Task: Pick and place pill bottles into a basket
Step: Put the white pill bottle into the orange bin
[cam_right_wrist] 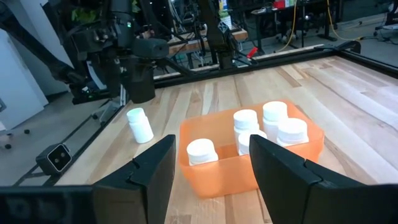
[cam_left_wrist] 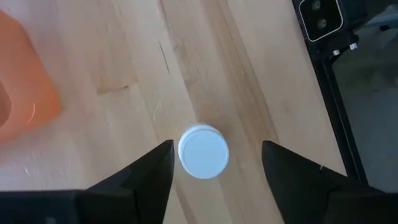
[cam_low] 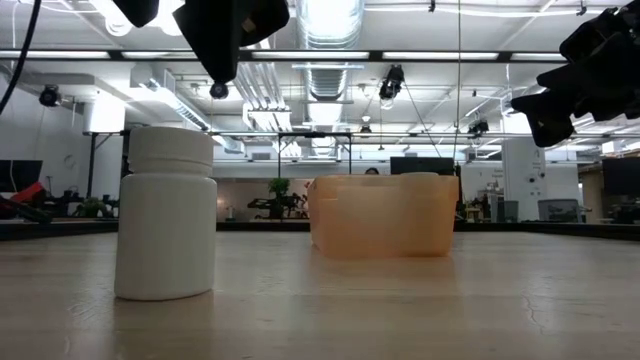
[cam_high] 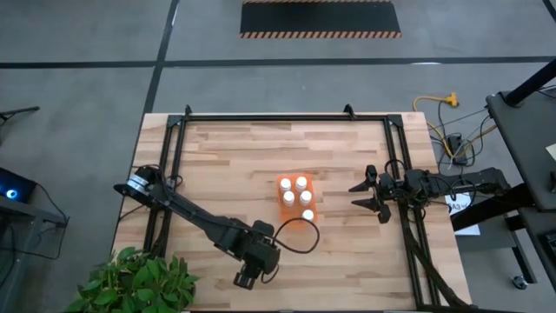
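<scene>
Left gripper (cam_left_wrist: 214,165), jaws wide and holding nothing, hangs above the last bottle (cam_left_wrist: 203,152) near the table's front edge w/ basket (cam_high: 296,202) further back; it should descend centred before it closes.

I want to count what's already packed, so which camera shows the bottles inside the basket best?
The right wrist view: five white caps show inside the basket. The high view shows them small; the low view only the basket's translucent wall; the left wrist view only its corner.
</scene>
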{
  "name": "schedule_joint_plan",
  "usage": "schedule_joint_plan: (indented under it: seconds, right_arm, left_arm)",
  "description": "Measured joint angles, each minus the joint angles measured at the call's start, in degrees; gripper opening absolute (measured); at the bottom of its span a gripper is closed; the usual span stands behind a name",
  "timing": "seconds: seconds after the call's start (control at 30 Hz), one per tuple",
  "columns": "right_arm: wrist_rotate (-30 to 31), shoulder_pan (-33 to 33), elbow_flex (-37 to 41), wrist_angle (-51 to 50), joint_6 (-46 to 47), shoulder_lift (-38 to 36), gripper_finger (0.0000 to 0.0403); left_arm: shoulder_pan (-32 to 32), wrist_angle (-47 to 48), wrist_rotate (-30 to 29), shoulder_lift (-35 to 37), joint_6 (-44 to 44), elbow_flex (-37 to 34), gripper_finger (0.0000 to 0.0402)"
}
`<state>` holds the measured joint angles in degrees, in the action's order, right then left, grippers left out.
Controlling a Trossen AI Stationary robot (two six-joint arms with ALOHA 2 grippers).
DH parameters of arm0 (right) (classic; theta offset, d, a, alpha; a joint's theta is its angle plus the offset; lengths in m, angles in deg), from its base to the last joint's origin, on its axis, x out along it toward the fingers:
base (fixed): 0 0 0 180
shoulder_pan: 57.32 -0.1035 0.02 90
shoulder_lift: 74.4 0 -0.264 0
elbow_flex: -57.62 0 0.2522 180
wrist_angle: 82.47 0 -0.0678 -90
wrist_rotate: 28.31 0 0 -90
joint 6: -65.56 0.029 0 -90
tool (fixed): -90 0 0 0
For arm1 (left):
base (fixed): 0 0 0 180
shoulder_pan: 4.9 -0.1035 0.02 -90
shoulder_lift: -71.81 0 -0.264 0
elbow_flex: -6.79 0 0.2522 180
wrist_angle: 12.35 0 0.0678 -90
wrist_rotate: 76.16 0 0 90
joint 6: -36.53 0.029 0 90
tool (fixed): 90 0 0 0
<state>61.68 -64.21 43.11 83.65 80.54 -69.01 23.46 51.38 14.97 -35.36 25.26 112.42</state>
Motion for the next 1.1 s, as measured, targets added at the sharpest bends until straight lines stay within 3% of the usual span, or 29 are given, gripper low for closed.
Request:
schedule_joint_plan:
  seconds: [0.23, 1.1]
  right_arm:
    - [0.02, 0.01, 0.02, 0.0, 0.0, 0.0, 0.0194]
    - [0.02, 0.02, 0.0, 0.0, 0.0, 0.0, 0.0194]
  left_arm:
    - [-0.03, -0.04, 0.04, 0.0, -0.05, -0.82, 0.0263]
    - [-1.14, -9.17, 0.44, 0.02, 1.11, -9.04, 0.0265]
